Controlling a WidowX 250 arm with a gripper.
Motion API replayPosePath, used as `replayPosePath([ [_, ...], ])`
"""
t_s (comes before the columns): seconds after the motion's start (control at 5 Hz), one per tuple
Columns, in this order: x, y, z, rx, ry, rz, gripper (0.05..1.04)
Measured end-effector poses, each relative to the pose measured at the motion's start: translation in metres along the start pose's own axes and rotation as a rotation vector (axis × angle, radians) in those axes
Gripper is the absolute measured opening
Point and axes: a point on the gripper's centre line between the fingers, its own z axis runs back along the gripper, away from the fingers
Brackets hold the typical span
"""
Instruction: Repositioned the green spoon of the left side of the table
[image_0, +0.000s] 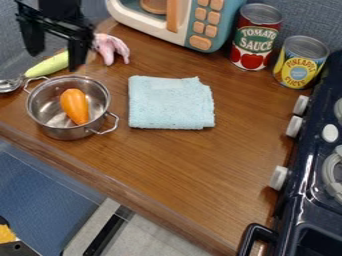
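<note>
Green spoon at left, no grip showing

I'm seeing the green spoon (48, 66) lying by the worktop's (230, 162) left edge, just behind the pot (63, 132). It's matching the named side, but I'm not able to confirm any repositioning; if it's pending, grasp, shift and release are remaining. My fingers (79, 51) are hanging apart, the handle's end running just beside the right-hand one in view.

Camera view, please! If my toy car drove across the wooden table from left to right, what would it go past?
Green-handled spoon, metal pot, light blue cloth, red can, yellow can.
</note>
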Motion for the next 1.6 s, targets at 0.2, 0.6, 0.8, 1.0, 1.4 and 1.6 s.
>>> replayPosePath([
  [0.2, 0.018, 0.029, -0.016, -0.025, 0.005, 0.044, 0.999],
  [0.6, 0.037, 0.024, -0.042, -0.107, -0.084, -0.058, 0.999],
  [0.8, 0.039, 0.019, -0.044, -0.139, -0.103, -0.075, 0.999],
  [1.0, 0.039, 0.023, -0.044, -0.116, -0.104, -0.075, 0.999],
  [1.4, 0.041, 0.038, -0.054, -0.091, -0.074, -0.023, 0.999],
  [1.6, 0.040, 0.038, -0.066, -0.092, -0.041, -0.014, 0.950],
])
